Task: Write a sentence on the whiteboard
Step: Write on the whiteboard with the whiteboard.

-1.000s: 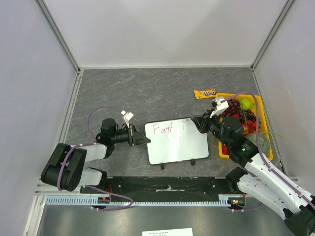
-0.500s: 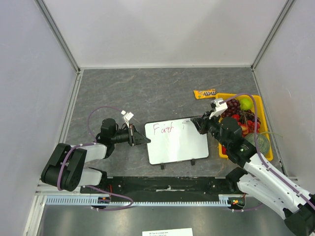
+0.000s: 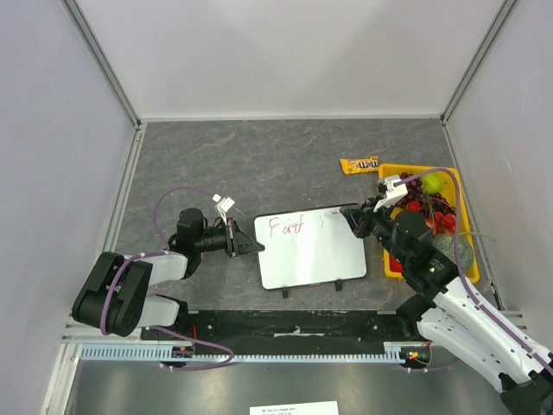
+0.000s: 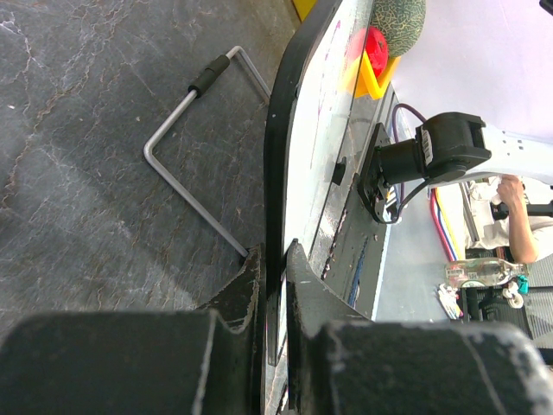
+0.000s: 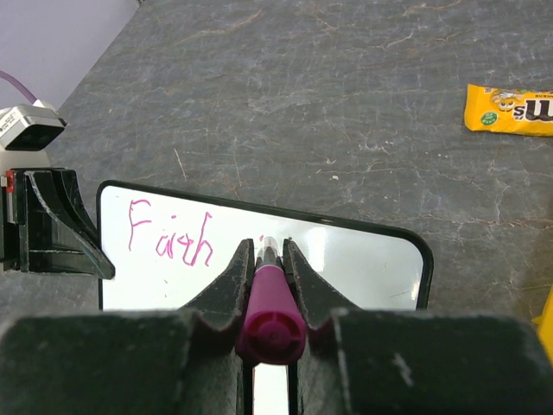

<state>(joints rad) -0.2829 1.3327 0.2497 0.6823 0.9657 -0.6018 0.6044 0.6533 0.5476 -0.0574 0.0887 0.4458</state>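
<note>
**Left fingers (image 4: 255,281) clamped on the whiteboard (image 3: 311,255) frame; right fingers (image 5: 244,259) pinched on a marker (image 5: 270,316).**

The whiteboard sits mid-table, glossy white with rounded corners and a thin black frame. The matte black left fingers stand at a narrow gap with its left edge between them. The right fingers are closed on a round magenta marker barrel above the board's far edge, just right of the pink handwritten lettering (image 5: 168,235); whether the tip touches cannot be told. The table (image 3: 259,164) is grey, veined stone-like. A crinkly yellow candy packet (image 3: 359,164) lies beyond the board, and a yellow fruit tray (image 3: 462,216) sits to its right.
</note>
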